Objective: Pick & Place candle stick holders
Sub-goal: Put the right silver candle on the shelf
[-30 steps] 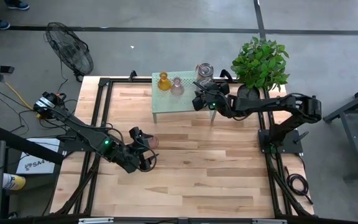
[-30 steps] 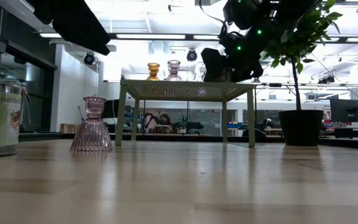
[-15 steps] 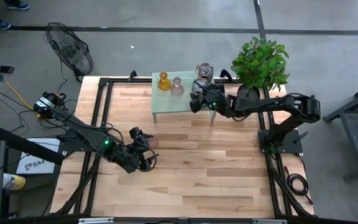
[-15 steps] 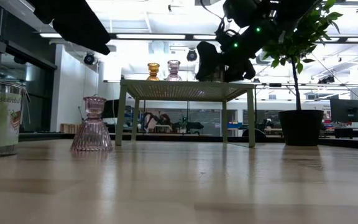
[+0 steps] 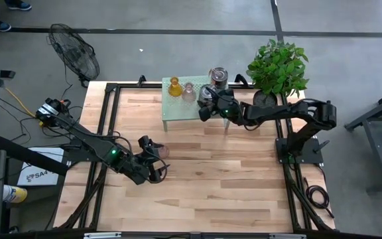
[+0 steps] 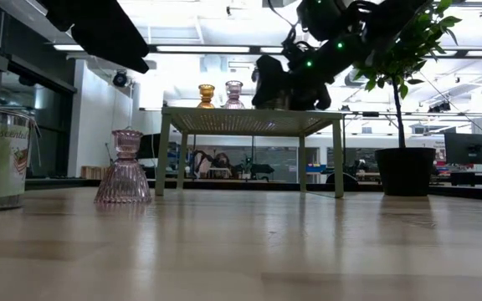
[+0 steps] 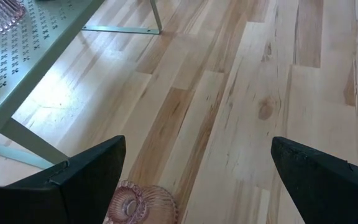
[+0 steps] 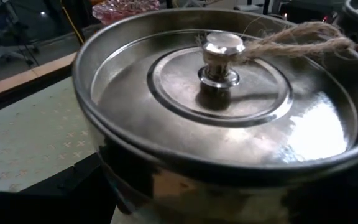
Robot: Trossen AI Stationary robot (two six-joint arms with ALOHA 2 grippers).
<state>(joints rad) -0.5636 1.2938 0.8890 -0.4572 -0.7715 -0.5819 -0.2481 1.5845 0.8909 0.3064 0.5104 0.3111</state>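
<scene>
A pale green perforated stand (image 5: 178, 111) at the table's far side carries an amber glass holder (image 5: 174, 87) and a pink glass holder (image 5: 189, 91). My right gripper (image 5: 206, 101) hovers over the stand's right part, shut on a silvery metal holder (image 8: 216, 106) that has a lidded top, a knob and twine. Another silvery holder (image 5: 217, 74) stands on the stand's top at its back right. My left gripper (image 5: 152, 158) hangs open over the table's middle left, just short of a second pink glass holder (image 7: 140, 208) standing on its base. A third silvery holder (image 6: 2, 159) shows in the low view. My right gripper has the silvery holder's round wall (image 8: 166, 180) between its two fingers, which come at it nearly level from the table's right side. The lid faces up, slightly tilted. The holder fills the wrist view and hides the contact; whether its base rests on the stand I cannot tell.
A potted plant (image 5: 278, 66) stands at the far right, close behind my right arm. A fan (image 5: 75, 53) sits on the floor beyond the table's far left corner. Bare wooden tabletop (image 5: 231, 179) spreads across the near half.
My right gripper has gone toward the table's left edge along the stand's top, carrying the silvery holder, and its wrist has tipped up toward level.
</scene>
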